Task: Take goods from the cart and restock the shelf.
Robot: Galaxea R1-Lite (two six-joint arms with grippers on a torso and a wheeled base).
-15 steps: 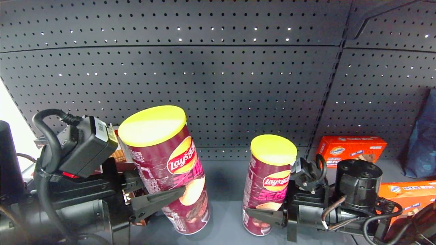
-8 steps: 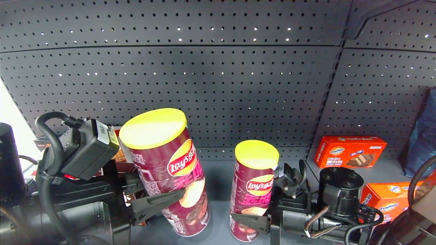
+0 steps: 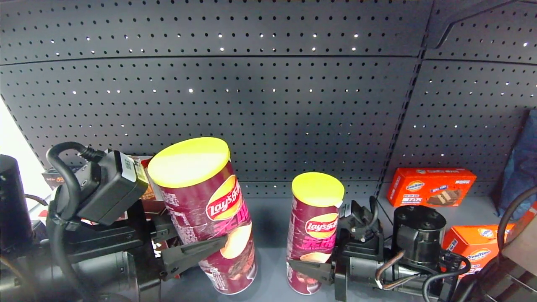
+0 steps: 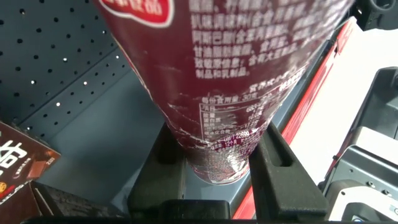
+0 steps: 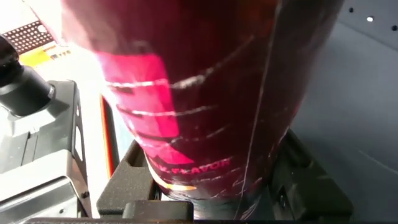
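While your left gripper (image 3: 196,240) clamps the tilted can (image 3: 205,209) and your right gripper (image 3: 309,262) clamps the upright can (image 3: 316,218) at the shelf (image 3: 268,222) front, you look mid-placement: seat both bases flat before releasing.

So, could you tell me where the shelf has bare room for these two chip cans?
The shelf floor is bare between the left can and the right can, back to the pegboard wall. Orange boxes crowd the right end; a brown box sits left of the left can.
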